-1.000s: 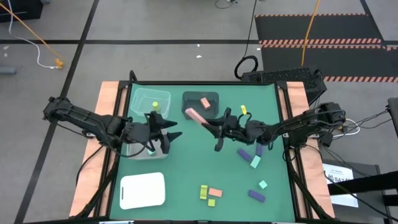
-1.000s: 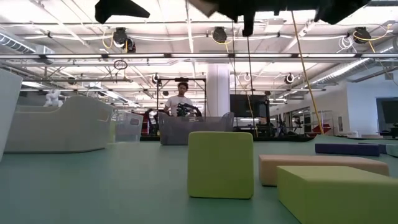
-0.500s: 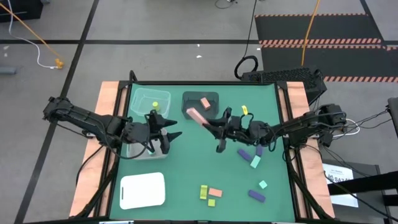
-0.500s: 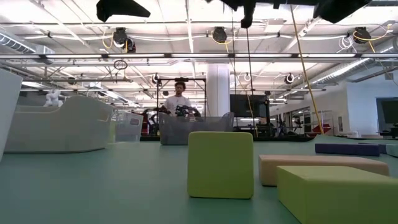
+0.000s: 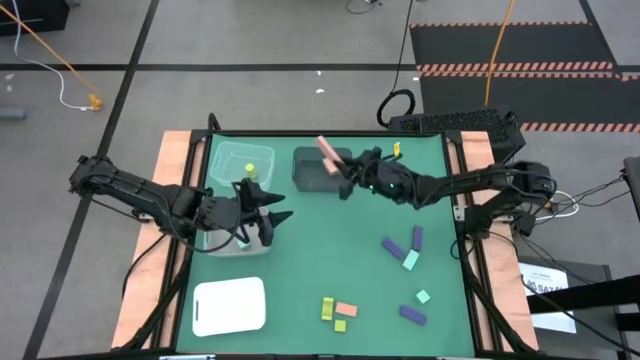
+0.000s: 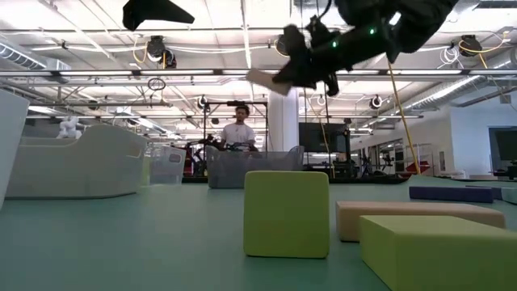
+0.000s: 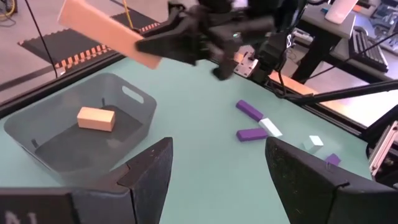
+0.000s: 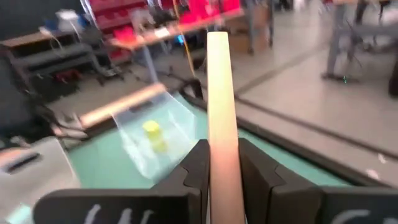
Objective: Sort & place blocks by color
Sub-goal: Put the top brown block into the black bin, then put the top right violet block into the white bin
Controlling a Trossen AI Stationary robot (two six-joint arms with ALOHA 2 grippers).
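My right gripper point(image 5: 346, 172) is shut on a long salmon-orange bar point(image 5: 327, 151), high over the dark bin point(image 5: 305, 170), which holds one salmon block point(image 7: 96, 118). My left gripper point(image 5: 262, 212) is open and empty beside the clear bins point(image 5: 222, 160); one of them holds a yellow-green block point(image 5: 250, 168). Loose blocks lie on the green mat: purple ones point(image 5: 392, 246), a mint-teal one point(image 5: 410, 260), and a yellow-green point(image 5: 327, 308) and salmon point(image 5: 346, 309) group near the front edge. My right gripper pinches the bar between its two fingers at one end point(image 8: 222, 163). The rest of the bar sticks out ahead, in line with the fingers point(image 8: 198, 163). The bar point(image 6: 260, 78) is lifted clear, slanting toward the table's far left above the dark bin.
A white tray point(image 5: 230, 305) lies at the front left. More blocks, mint-teal point(image 5: 422, 297) and purple point(image 5: 412, 314), lie at the front right. Bare green mat lies in the middle between the arms. A person point(image 6: 240, 129) stands far behind the table.
My right gripper has gone toward the table's far edge with the salmon bar, from mid-table to above the dark bin. The bar stays in its hold and has turned with it.
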